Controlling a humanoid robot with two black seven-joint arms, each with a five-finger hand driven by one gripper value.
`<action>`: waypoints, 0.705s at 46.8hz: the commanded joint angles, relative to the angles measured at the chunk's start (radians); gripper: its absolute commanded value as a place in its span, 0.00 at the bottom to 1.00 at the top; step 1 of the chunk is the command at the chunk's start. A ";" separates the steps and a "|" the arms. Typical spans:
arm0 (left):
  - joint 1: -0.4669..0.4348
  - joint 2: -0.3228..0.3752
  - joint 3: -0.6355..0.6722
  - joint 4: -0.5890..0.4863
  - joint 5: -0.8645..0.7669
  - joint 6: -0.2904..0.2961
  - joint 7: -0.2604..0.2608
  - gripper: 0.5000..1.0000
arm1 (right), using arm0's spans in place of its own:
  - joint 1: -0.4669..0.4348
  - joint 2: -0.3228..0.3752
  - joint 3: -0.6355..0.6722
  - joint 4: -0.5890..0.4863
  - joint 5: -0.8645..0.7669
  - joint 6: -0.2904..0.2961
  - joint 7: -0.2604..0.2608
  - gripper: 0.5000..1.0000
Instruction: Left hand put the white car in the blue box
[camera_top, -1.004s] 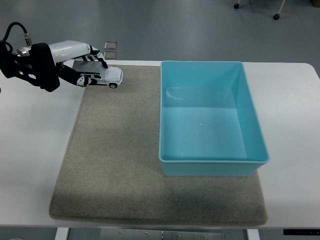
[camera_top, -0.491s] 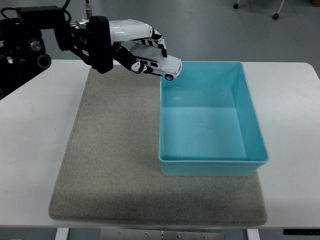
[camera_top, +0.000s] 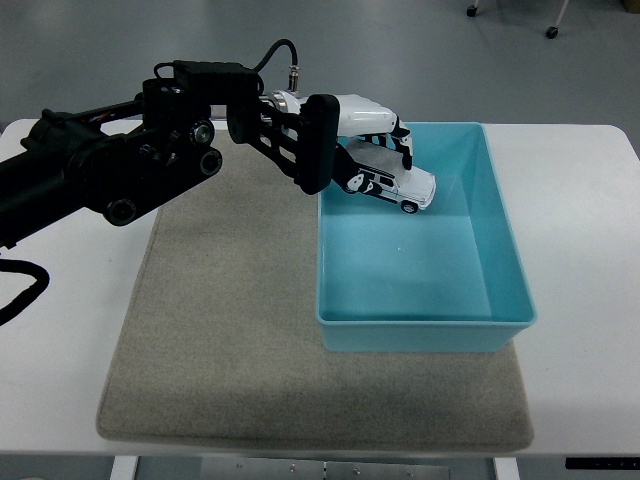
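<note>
The white toy car (camera_top: 397, 186) hangs tilted, nose down to the right, above the far left part of the blue box (camera_top: 505, 240). My left hand (camera_top: 372, 148) is shut on it from the left, its white-and-black fingers (camera_top: 401, 141) curled over the roof. The black left arm reaches in from the left edge across the mat to the box. The right arm does not show.
A grey-brown mat (camera_top: 230, 330) lies under the box and covers the table's middle. The white table (camera_top: 590, 330) shows bare at both sides. Grey floor lies beyond the far edge.
My left hand has carried the car from the mat's far left corner to the right, past the box's left wall to above its inside.
</note>
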 joint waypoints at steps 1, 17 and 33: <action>0.025 -0.038 0.000 0.022 0.001 0.001 0.000 0.00 | 0.000 0.000 0.000 0.000 0.000 0.000 0.000 0.87; 0.079 -0.078 0.000 0.051 -0.002 0.033 0.003 0.08 | 0.000 0.000 0.000 0.000 0.000 0.000 -0.001 0.87; 0.122 -0.086 0.069 0.044 -0.022 0.126 0.003 0.99 | 0.000 0.000 0.000 0.000 0.000 0.000 0.000 0.87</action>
